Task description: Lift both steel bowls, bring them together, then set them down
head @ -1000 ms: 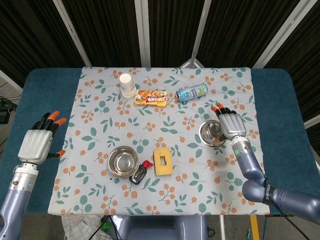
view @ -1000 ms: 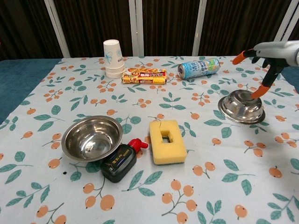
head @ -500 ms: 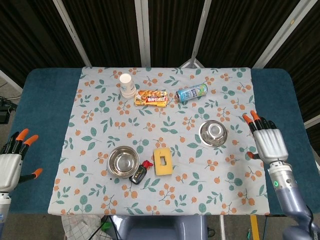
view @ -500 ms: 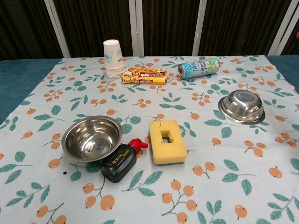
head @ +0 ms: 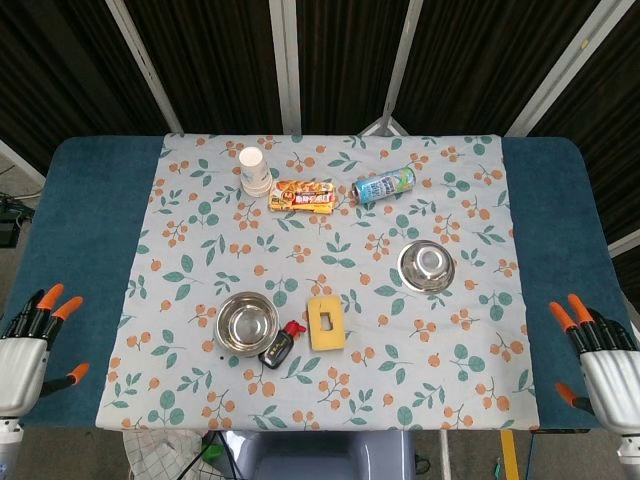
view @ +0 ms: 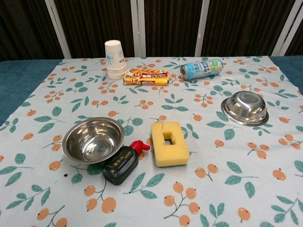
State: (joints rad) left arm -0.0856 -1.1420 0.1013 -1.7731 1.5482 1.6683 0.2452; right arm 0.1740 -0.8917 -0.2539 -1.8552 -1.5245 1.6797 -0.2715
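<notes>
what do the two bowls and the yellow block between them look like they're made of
Both bowls look like polished steel: shiny grey with mirror-like reflections; the right one sits upside down. The yellow block looks like a matte, porous foam sponge with a rectangular hole in it.

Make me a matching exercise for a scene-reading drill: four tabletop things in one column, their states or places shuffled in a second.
Things:
1. round steel bowl near the black bottle
2. round steel bowl on the right
3. blue drink can
4. yellow rectangular sponge

States:
A. lying on its side
B. upside down
C. flat, with a rectangular hole
D. upright, opening upward

Pairs: 1-D, 2-B, 3-A, 4-C
</notes>
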